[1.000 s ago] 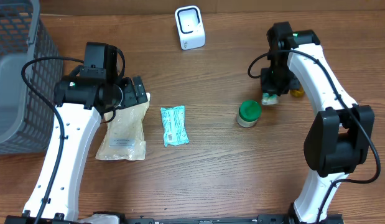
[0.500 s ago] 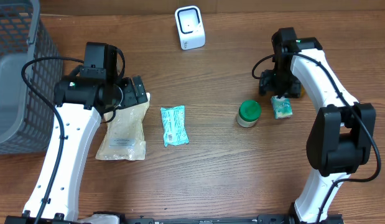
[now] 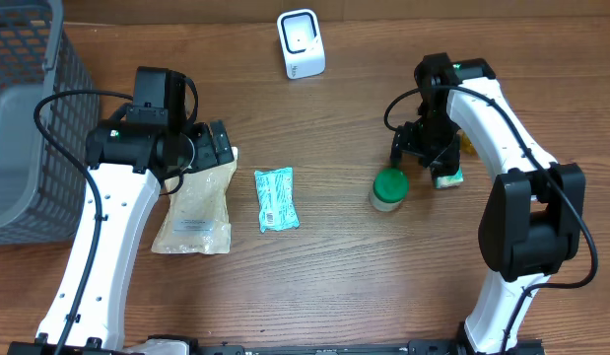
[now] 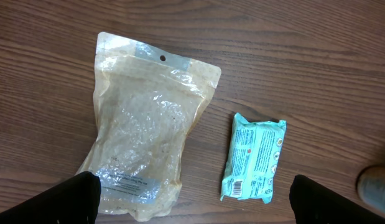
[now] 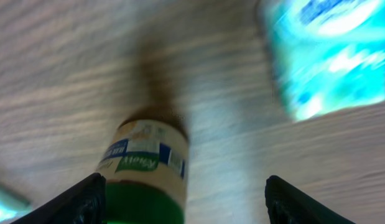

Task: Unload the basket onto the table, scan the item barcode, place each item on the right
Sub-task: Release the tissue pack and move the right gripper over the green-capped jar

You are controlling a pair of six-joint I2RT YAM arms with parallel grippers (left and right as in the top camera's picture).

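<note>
1. Since the earlier overhead frames, the right gripper (image 3: 421, 158) had let go of the small teal wrapped packet (image 3: 448, 178) and swung left in the frame. Its jaws now stood released and wide apart above the green-lidded jar (image 3: 390, 187). The jar sat slightly lower and further left than before.
2. The small teal packet lay on the table just right of the jar, partly under the right arm.
3. Only the right wrist view showed the jar's white, blue and green label (image 5: 145, 174). It sat between the spread fingers (image 5: 80, 199) at the bottom of the frame, with the packet (image 5: 329, 56) a blur at the upper right.
4. The left gripper (image 3: 214, 148) hovered with its jaws released and holding nothing, at the top edge of the clear plastic pouch of pale grains (image 3: 193, 207).
5. The left wrist view gave detail that the overhead view lacked: the pouch's hang hole and crinkled film (image 4: 142, 143). It also showed the flat teal packet (image 4: 253, 158) beside it, apart from it, with what looked like a barcode patch at its lower left corner.
6. In the overhead view, that flat teal packet (image 3: 276, 199) lay between the pouch and the jar.
7. The white box-shaped scanner (image 3: 301, 44) stood at the top centre, well apart from every item.
8. The surface was a brown wood-grain table (image 3: 334, 286), with a grey mesh basket (image 3: 29, 59) at the upper left.
</note>
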